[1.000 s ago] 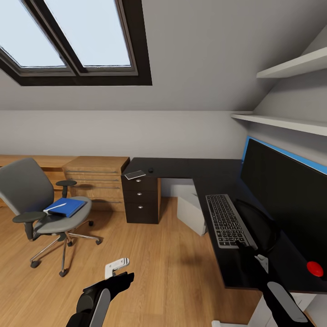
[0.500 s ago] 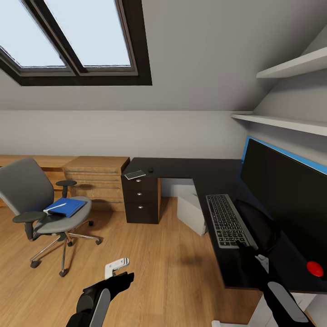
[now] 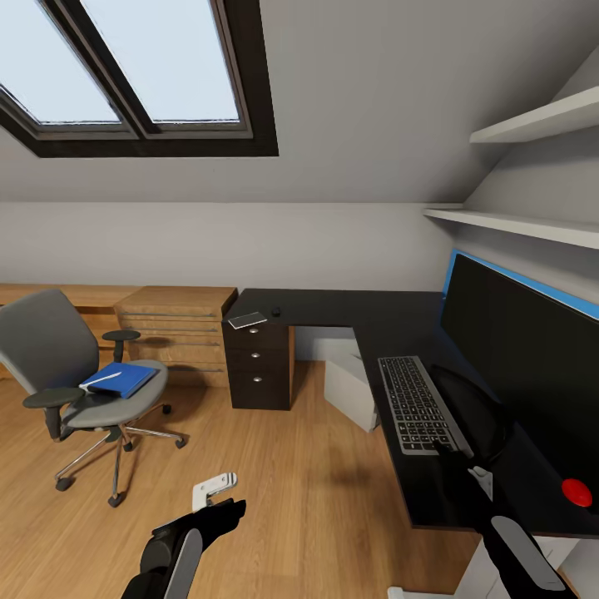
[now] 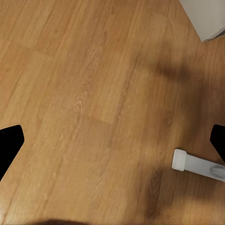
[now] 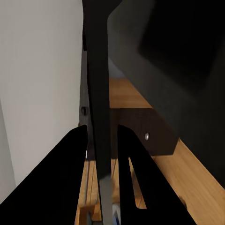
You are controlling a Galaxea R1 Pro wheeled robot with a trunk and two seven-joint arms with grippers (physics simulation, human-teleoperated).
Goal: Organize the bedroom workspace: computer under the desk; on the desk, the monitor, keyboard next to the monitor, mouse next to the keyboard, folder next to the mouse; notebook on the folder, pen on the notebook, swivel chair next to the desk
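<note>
Nothing has moved since prior frames. Right pincer [image 5: 99,154] pinches thin, stiff grey keyboard [image 3: 413,403] by its near edge (light, slippery) just above black worktop [image 3: 349,309]; left pincer [image 4: 112,140] spread.

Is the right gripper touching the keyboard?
Touching: in the right wrist view the fingers close on both sides of the keyboard edge, right gripper clamped.

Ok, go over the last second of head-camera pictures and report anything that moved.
Nothing visibly changed. The right gripper still sits at the near end of the keyboard held just above the desk, the left gripper still hangs over the floor, and the blue folder still lies on the swivel chair.
</note>
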